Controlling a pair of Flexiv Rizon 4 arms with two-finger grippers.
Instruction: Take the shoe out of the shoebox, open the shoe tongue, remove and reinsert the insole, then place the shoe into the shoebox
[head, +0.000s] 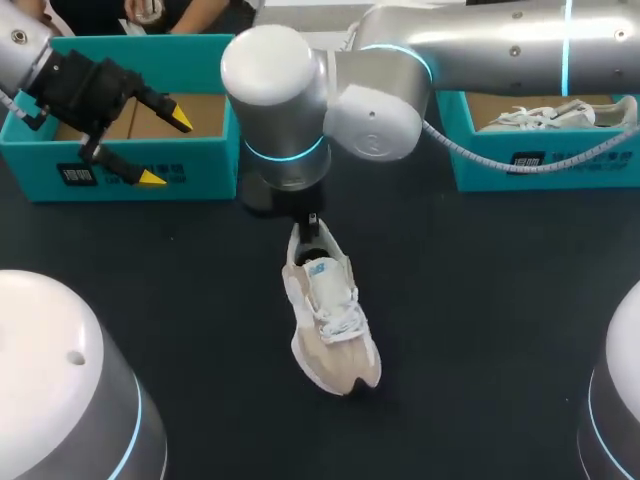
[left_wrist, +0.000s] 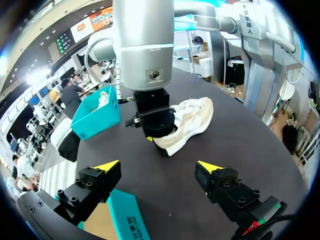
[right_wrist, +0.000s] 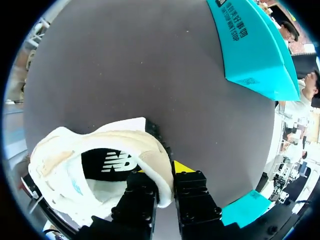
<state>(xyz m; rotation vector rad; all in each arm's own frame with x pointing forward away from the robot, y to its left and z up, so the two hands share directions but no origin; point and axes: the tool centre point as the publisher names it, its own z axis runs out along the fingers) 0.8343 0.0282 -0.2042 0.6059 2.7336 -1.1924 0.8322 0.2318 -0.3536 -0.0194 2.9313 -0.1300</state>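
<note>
Black table (head: 480, 320) is spanning the view; a second teal box (head: 600, 168) is sitting at far right, holding a white sneaker (head: 545, 117).

The shoe (head: 330, 320) looks like soft cloth: matt cream mesh and beige suede-like panels, white woven laces and a smoother, rubbery sole edge. Its heel collar is padded fabric, and the insole (right_wrist: 112, 161) inside is flat, black and matt. The tabletop (head: 480, 330) is a dark, smooth, matt sheet. The shoebox (head: 120, 170), at ten o'clock from the shoe, is teal card outside and plain brown cardboard within. The right arm (head: 290, 90) wears satin silver shells with soft highlights. The left gripper's fingers (left_wrist: 95, 187) are matt black with smooth yellow tips (left_wrist: 210, 166).
</note>
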